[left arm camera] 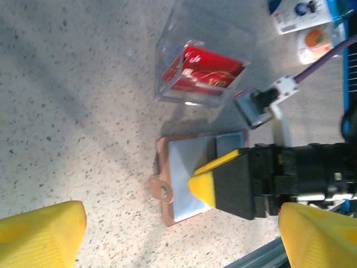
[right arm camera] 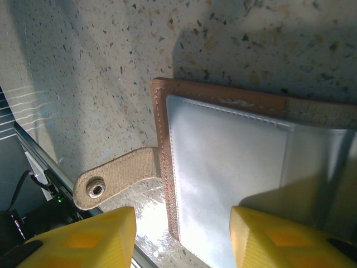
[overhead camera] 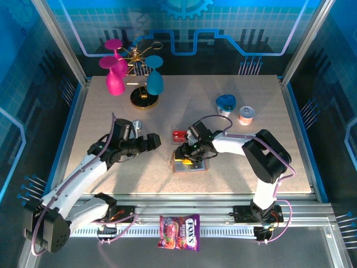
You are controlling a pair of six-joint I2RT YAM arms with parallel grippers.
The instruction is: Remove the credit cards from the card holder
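Speckled table holds the card holder open and flat mid-frame, likely so its pockets can be reached, the right gripper hanging over it, jaws apart on nothing, red credit cards in a clear box just above, left gripper spread wide, empty.

table: speckled beige | walls: blue, circuit-patterned, lit

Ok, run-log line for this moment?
left gripper: open, apart from card holder | right gripper: open, above opened holder | red credit card: in clear case
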